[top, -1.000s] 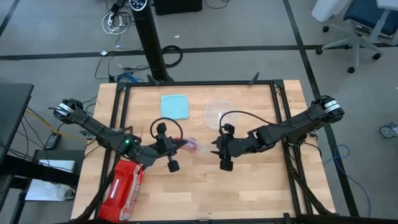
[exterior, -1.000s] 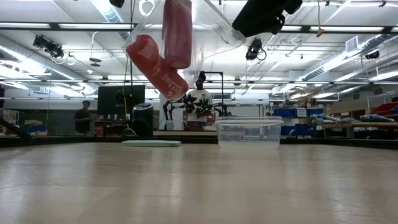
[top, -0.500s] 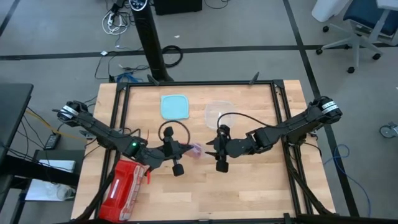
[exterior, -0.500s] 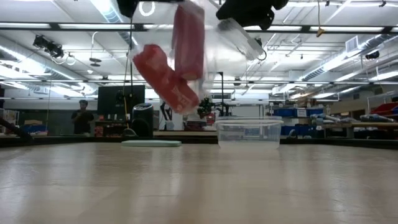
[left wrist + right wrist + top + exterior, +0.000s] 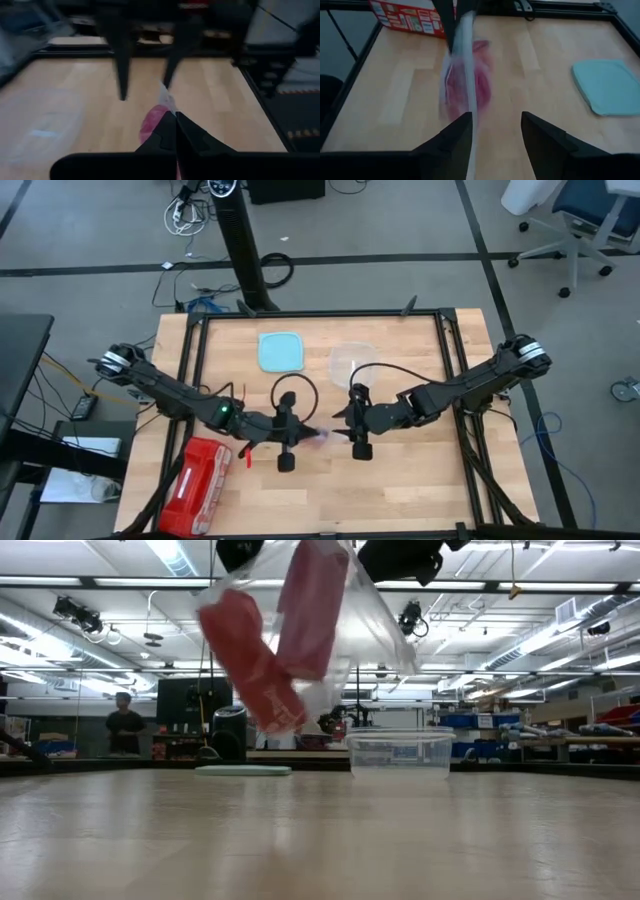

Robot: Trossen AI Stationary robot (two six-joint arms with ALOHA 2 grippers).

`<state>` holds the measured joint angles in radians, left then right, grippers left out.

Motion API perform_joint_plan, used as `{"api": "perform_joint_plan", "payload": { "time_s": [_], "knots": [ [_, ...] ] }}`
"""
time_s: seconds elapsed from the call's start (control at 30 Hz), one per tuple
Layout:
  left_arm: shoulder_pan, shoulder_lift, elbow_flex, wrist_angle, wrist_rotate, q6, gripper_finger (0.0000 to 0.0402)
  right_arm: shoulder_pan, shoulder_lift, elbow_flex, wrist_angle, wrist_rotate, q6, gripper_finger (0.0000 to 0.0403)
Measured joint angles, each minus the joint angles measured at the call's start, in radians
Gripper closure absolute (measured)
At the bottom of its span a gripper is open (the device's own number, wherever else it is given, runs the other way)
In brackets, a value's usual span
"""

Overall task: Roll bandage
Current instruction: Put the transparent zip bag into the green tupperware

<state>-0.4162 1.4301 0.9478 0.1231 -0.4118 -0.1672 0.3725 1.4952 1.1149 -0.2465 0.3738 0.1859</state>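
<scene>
The bandage [image 5: 305,610], inside a clear bag [image 5: 375,625] with its long axis hanging steeply down above the counter [image 5: 400,490], dangled from the left hand [image 5: 305,436], pinched shut on the bag, while the right hand [image 5: 345,425], fingers wide and empty, waited just beside it.

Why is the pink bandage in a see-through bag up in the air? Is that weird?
A bit odd, yes. The bandage is sealed inside a clear plastic bag that dangles above the table, pinched by the shut left gripper. The right gripper waits open beside it. It cannot be rolled until it comes out.
</scene>
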Motion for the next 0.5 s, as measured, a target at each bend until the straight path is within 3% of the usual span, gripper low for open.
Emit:
{"api": "perform_joint_plan", "payload": {
  "time_s": [0.3,0.5],
  "knots": [
    [0.046,0.038,0.0,0.019,0.038,0.006,0.0402,0.0,0.004,0.0,0.067,-0.011,0.033,0.0236],
    [0.086,0.038,0.002,0.019,0.085,0.005,0.0402,0.021,-0.041,0.0,-0.051,0.035,0.182,0.0243]
  ]
}}
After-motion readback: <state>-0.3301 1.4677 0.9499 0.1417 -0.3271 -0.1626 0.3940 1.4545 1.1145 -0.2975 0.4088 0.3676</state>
